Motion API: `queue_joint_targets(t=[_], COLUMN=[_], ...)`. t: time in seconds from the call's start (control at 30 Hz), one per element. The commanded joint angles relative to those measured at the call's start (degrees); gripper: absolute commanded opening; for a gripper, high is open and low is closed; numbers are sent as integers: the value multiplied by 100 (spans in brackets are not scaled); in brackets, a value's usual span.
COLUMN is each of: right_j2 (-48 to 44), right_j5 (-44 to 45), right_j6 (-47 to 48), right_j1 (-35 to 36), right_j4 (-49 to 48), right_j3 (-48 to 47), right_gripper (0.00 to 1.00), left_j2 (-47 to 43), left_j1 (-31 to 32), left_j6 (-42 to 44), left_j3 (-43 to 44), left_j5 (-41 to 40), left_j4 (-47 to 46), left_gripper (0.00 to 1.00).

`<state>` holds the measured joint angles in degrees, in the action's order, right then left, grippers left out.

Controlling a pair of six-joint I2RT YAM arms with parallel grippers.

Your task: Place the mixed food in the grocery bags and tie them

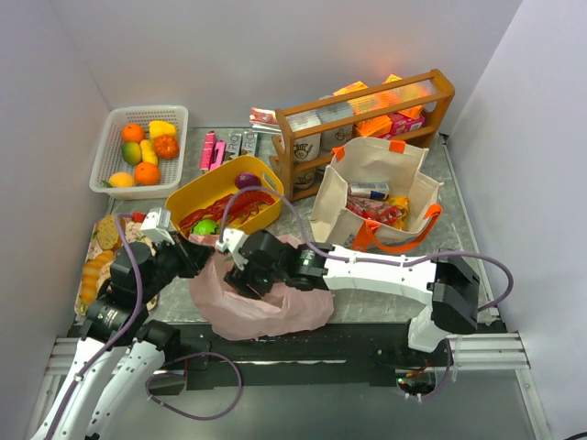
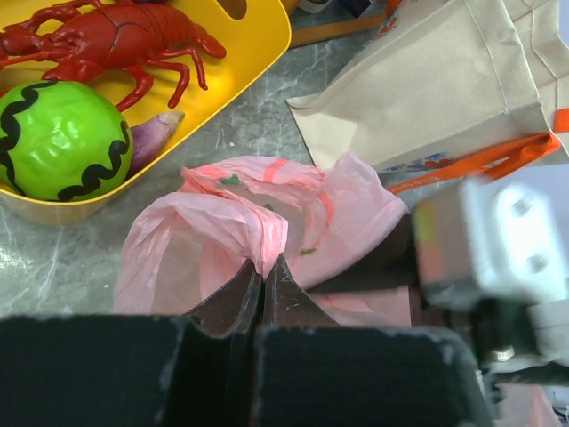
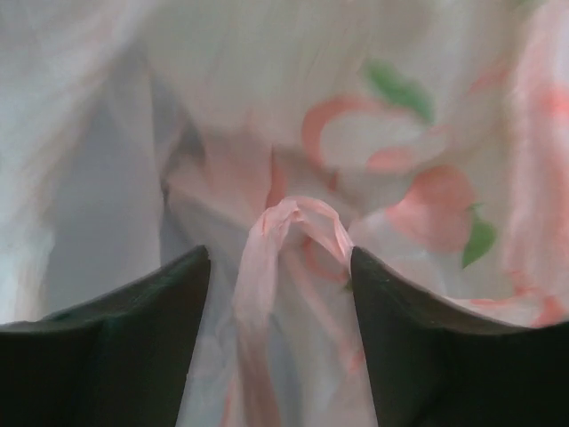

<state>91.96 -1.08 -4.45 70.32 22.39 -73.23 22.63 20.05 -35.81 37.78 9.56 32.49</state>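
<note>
The thin pink plastic bag point(image 1: 266, 302) lies crumpled at the near middle of the table. My left gripper point(image 2: 264, 261) is shut on a fold of the bag point(image 2: 222, 231); in the top view it point(image 1: 202, 261) is at the bag's left edge. My right gripper point(image 3: 280, 258) is open, its jaws either side of a twisted loop of the bag point(image 3: 298, 218); in the top view it point(image 1: 240, 275) is over the bag. The canvas tote point(image 1: 381, 160) stands upright at the right, holding a can point(image 1: 369, 191) and red packets point(image 1: 371, 211). A green ball-like fruit point(image 2: 62, 138) and a purple vegetable point(image 2: 151, 133) lie in the yellow tub.
The yellow tub point(image 1: 206, 188) with a red lobster point(image 2: 116, 40) stands behind the pink bag. A white mesh basket point(image 1: 110, 124) with several fruits is at the back left. A wooden rack point(image 1: 367, 105) with boxes stands behind the tote. Bread items point(image 1: 96, 257) lie at the left edge.
</note>
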Motion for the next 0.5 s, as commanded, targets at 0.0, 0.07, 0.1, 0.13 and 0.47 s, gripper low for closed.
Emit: queue_joint_targets(t=[0.0,0.07,0.1,0.13,0.47], right_j2=[-599,-767,-968,-1083,-2876], right_j5=[-244,-191,-173,-25,801], right_j6=[-135,-197,-223,-275,-1031], right_j1=[-9,-150,-368,-492,-2171], right_j4=[81,177,221,248,-605], right_j3=[554,784,793,749,1302], right_gripper=[43,18,0,0,0], left_j2=[-5,65,101,144,1005], left_j1=[-19,-19,-19,-19,-10], left_j6=[-180,-250,-338,-382,-277], left_j3=[151,142,133,133,212], left_j5=[-226,-305,-428,-516,-315], left_j4=[108,135,152,170,328], left_gripper=[1,1,1,1,1])
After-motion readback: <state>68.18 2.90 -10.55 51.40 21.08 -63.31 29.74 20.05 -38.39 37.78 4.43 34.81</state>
